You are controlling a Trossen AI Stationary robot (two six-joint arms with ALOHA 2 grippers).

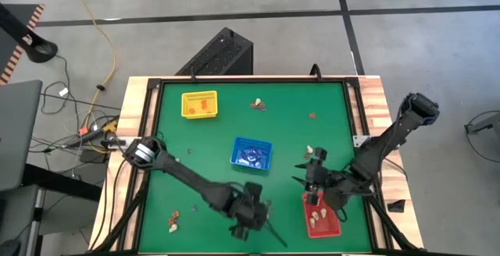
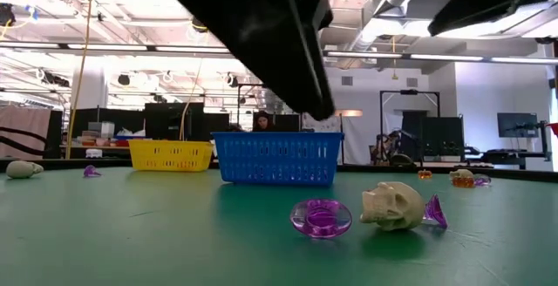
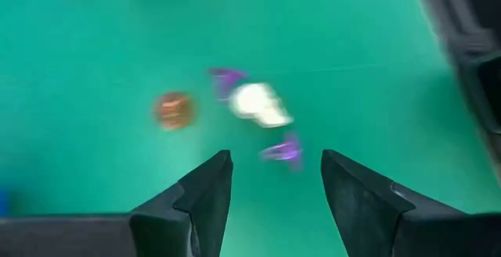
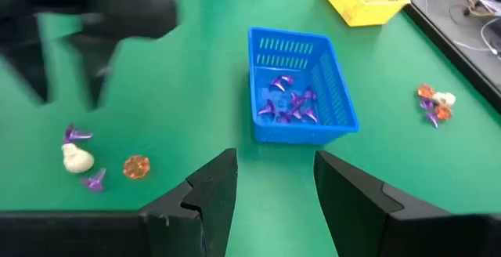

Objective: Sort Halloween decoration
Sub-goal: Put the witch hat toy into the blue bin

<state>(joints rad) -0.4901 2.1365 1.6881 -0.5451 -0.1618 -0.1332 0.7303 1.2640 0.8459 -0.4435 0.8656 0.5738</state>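
I'm hovering the left gripper (image 3: 275, 180), jaws spread and empty, above a cream skull (image 3: 260, 105), glossy purple trinkets (image 3: 283, 151) and an orange pumpkin (image 3: 173, 110). The right gripper (image 4: 274, 180) is hanging open, empty, near the slotted blue tray (image 4: 341, 112).

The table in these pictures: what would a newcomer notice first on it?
Probably the three bright trays on the green table: a yellow tray at the far left, a blue tray holding purple trinkets in the middle, a red tray at the near right. Next, the left pincer, open, hovers near a cream skull with purple pieces beside it.
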